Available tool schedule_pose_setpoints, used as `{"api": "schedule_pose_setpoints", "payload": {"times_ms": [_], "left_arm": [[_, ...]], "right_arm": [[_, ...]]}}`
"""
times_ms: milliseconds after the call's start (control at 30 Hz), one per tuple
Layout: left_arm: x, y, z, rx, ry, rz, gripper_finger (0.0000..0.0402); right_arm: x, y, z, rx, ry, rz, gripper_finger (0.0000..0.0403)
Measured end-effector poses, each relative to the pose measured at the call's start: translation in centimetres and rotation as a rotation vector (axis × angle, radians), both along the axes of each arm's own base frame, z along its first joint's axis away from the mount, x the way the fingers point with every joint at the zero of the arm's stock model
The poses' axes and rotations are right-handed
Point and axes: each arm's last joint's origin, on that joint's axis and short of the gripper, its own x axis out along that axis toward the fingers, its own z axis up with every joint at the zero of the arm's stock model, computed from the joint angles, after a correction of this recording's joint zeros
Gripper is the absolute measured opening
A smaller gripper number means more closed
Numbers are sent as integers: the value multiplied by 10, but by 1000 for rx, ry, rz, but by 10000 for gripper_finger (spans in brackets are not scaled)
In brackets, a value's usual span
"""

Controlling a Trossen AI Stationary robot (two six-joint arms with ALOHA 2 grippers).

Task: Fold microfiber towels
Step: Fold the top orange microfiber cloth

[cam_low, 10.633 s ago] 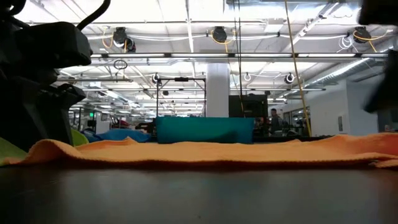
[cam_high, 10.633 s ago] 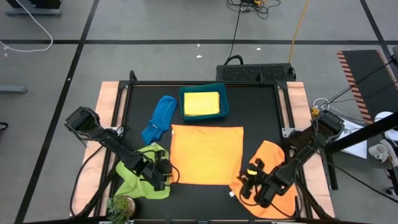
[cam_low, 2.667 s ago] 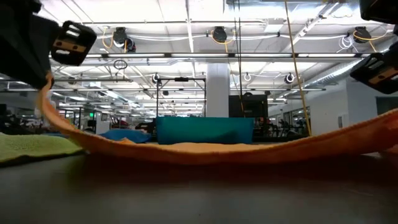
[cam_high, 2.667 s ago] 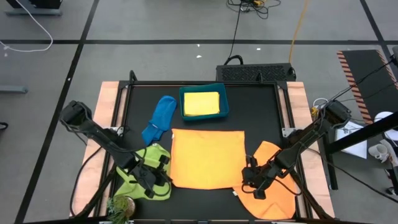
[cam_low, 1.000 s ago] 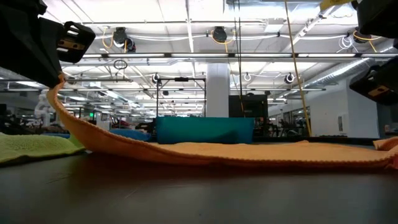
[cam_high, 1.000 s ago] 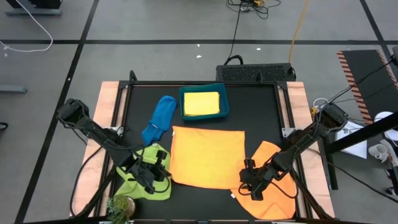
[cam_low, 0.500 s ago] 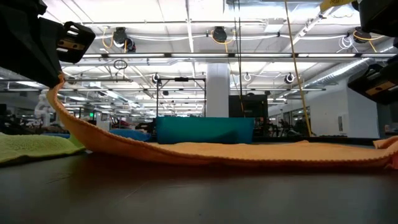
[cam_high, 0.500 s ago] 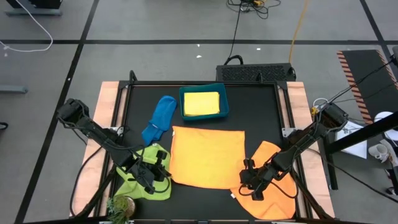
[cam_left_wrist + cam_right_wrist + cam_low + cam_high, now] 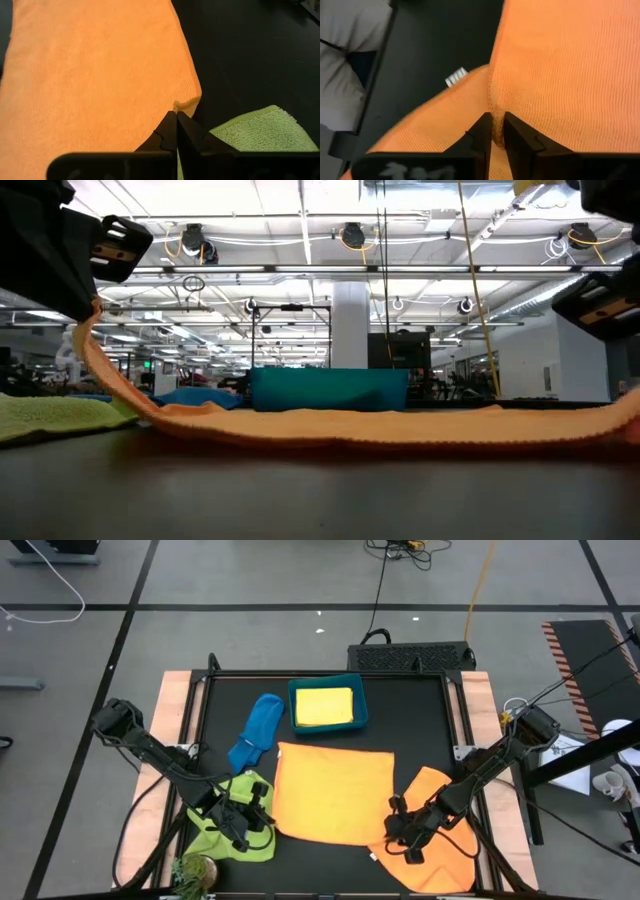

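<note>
While a large orange towel [image 9: 333,792] lies spread flat mid-table, both grippers pinch its near corners. L gripper [image 9: 262,818], fingers pressed together, nips the near-left corner and lifts it off the table, w/ the lime green towel [image 9: 232,827] bunched beneath the arm. R gripper [image 9: 388,827], fingers [image 9: 481,131] nearly together w/ a fold of orange cloth between them, holds the near-right corner, just beside a second orange towel [image 9: 437,840] crumpled at front right. Blue towel [image 9: 257,731] lies rumpled behind the left side; yellow towel [image 9: 322,706] sits folded inside a teal bin [image 9: 328,726] at the back
</note>
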Motion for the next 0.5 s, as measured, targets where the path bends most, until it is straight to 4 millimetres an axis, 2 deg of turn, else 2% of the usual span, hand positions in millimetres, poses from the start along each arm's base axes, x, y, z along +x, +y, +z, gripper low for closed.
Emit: {"api": "schedule_pose_setpoints", "payload": {"times_ms": [200,367,500], "left_arm": [[0,0,0,-7,4,1,0],[0,0,0,-8,3,2,0],[1,-2,1,-32,-13,-1,0]], "right_arm": [[4,3,5,13,-72,44,34],[4,3,5,6,-80,56,8],[6,5,7,20,-107,53,4]]}}
